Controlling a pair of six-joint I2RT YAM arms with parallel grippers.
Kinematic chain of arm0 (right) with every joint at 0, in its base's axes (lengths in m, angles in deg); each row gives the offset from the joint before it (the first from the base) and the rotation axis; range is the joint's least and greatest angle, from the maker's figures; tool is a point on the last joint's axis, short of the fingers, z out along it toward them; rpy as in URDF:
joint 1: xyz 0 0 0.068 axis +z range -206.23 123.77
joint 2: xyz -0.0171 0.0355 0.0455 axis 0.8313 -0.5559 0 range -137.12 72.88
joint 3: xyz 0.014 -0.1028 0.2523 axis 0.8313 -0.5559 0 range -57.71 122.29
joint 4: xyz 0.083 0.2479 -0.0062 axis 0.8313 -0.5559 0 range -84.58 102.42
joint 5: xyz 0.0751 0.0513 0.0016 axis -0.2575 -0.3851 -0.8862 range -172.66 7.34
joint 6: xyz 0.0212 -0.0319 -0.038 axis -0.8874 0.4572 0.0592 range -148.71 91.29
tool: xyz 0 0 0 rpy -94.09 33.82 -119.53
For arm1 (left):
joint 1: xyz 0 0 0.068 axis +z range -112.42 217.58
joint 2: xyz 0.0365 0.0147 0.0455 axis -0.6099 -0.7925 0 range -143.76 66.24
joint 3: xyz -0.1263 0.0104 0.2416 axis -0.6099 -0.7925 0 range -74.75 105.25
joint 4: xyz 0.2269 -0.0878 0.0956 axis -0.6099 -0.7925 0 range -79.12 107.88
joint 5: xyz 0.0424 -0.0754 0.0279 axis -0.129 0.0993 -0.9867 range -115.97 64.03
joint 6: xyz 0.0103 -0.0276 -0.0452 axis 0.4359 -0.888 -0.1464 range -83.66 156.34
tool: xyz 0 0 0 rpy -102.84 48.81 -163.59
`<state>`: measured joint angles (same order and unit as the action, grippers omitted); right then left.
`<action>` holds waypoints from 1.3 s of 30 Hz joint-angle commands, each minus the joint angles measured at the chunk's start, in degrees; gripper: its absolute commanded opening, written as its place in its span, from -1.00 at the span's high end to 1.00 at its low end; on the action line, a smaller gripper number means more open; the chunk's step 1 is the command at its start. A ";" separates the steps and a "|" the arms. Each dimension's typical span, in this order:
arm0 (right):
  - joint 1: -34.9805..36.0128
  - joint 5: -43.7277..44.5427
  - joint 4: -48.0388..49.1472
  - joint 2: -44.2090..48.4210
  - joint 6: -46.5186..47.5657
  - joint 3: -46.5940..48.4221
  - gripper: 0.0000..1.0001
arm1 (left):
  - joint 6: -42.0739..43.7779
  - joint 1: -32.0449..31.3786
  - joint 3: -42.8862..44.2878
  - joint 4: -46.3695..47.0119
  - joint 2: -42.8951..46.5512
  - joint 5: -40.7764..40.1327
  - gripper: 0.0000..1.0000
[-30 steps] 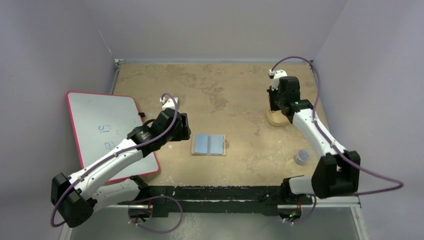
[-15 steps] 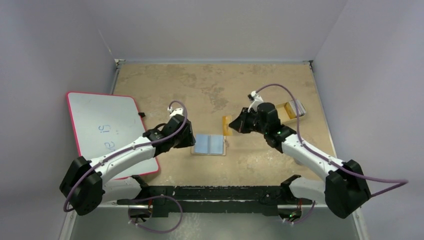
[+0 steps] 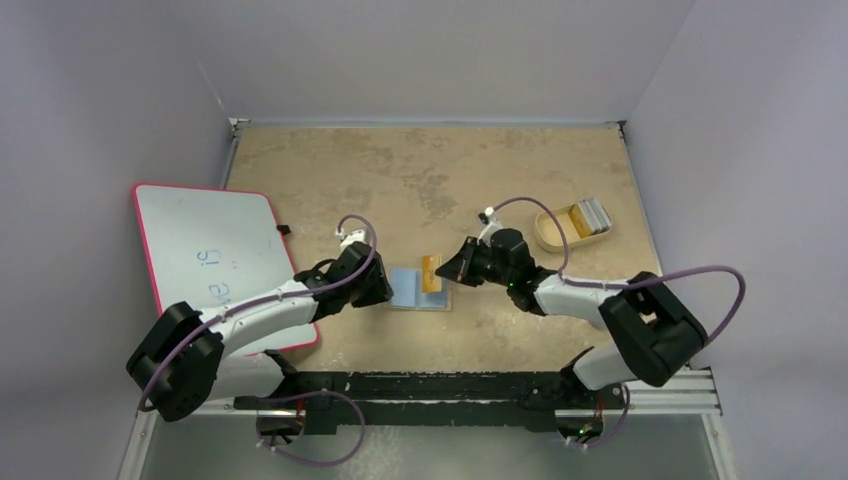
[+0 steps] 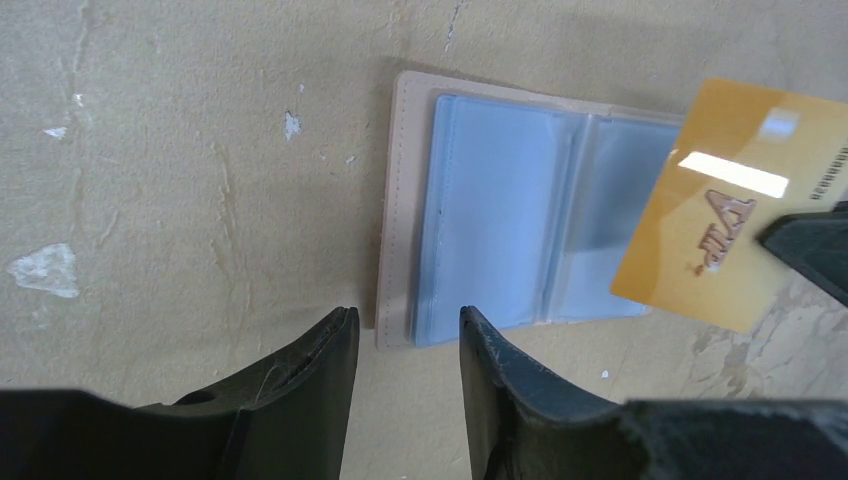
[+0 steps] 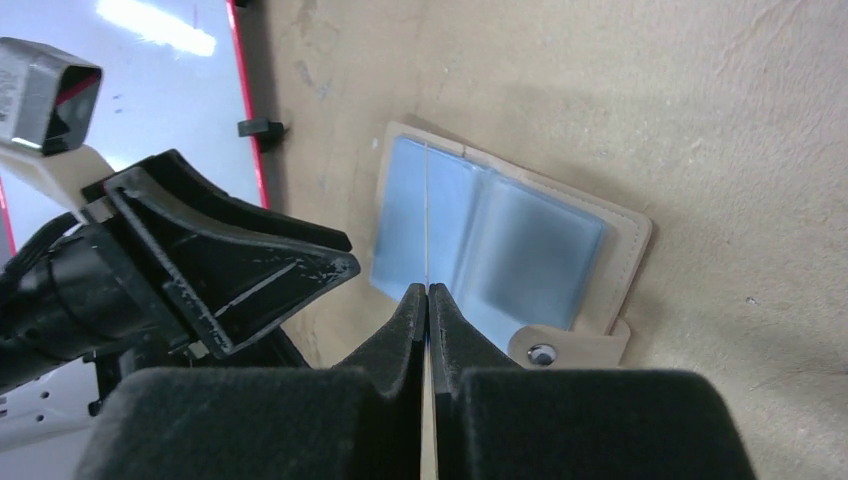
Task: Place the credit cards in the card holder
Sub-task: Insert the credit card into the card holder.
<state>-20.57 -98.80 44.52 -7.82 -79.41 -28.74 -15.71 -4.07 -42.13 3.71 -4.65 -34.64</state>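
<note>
The card holder [image 3: 410, 288] lies open on the table, its light-blue slots up; it also shows in the left wrist view [image 4: 500, 235] and the right wrist view [image 5: 500, 240]. My right gripper [image 3: 450, 272] is shut on a gold credit card [image 3: 433, 273] and holds it edge-on just above the holder's right half; the card's gold face shows in the left wrist view [image 4: 730, 205]. My left gripper [image 3: 383, 291] is open and empty at the holder's left edge, its fingertips [image 4: 345, 325] just short of it. More cards [image 3: 585, 217] lie in the tan tray [image 3: 549, 235].
A whiteboard with a red rim [image 3: 215, 255] lies at the left, under the left arm. The tan tray stands at the right, behind the right arm. The walls close in on both sides.
My right arm left the tray with a gold card and brought it left, down over the holder. My left gripper came down at the holder's left edge.
</note>
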 commanded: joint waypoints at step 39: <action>2.40 -3.89 15.21 -13.00 -9.63 -5.65 1.00 | -4.15 0.28 -4.97 7.60 -3.00 3.39 0.71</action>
<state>-18.60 -101.90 58.86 -20.94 -88.89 -33.57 -18.77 -3.96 -46.37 11.05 -7.87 -31.67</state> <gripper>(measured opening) 0.005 0.151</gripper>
